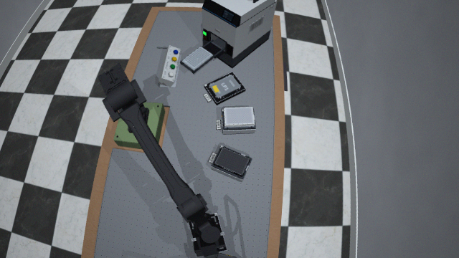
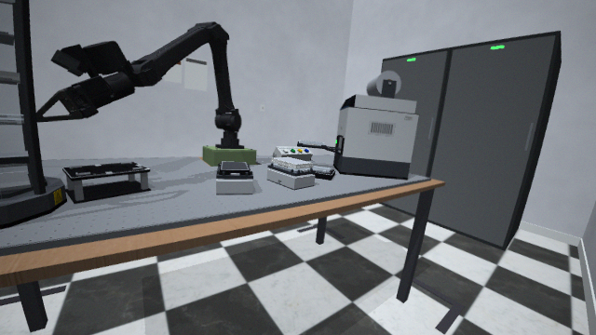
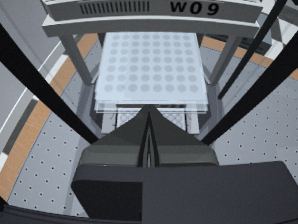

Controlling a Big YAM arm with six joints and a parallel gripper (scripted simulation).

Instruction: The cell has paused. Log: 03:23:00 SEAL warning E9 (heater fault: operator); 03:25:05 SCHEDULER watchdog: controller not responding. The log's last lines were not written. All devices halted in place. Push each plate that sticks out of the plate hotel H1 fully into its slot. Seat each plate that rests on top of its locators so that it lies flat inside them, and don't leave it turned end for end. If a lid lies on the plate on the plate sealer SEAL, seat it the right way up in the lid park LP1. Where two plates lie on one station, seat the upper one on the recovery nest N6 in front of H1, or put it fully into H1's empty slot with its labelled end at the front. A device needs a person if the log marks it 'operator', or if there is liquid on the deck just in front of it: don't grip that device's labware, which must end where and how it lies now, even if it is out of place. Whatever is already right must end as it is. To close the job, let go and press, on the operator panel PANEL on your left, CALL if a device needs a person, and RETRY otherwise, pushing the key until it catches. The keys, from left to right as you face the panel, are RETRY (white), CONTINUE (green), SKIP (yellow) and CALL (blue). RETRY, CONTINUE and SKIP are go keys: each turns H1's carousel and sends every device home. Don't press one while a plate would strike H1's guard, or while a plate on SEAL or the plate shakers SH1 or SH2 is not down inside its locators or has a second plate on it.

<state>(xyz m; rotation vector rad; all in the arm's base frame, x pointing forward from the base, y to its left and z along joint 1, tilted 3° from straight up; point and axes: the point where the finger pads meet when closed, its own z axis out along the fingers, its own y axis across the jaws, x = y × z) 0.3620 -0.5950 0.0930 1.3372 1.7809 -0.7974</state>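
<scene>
My gripper (image 3: 149, 111) (image 2: 39, 119) is shut and empty, its tips at the front edge of a clear-lidded plate (image 3: 151, 67) (image 2: 11, 119) in the hotel H1 (image 2: 32, 93). Whether they touch it is hard to tell. A plate labelled W09 (image 3: 160, 7) is above it. The recovery nest N6 (image 2: 106, 170) stands in front of the hotel. A white plate (image 1: 239, 115) (image 2: 291, 162) sits high on one shaker; its layers are unclear. A dark plate (image 1: 232, 160) (image 2: 234, 167) is on the other shaker. A light plate (image 1: 198, 59) lies on the sealer's extended carrier. Lid park LP1 (image 1: 224, 87) shows its label.
The sealer (image 1: 251, 32) (image 2: 378, 135) stands at the far end. The operator panel (image 1: 170, 68) (image 2: 296, 151) has white, green, yellow and blue keys. Dark hotel posts (image 3: 47, 85) (image 3: 250, 90) rise on both sides of my fingers. The arm's green base (image 1: 155, 118) (image 2: 229, 155) is at the table edge.
</scene>
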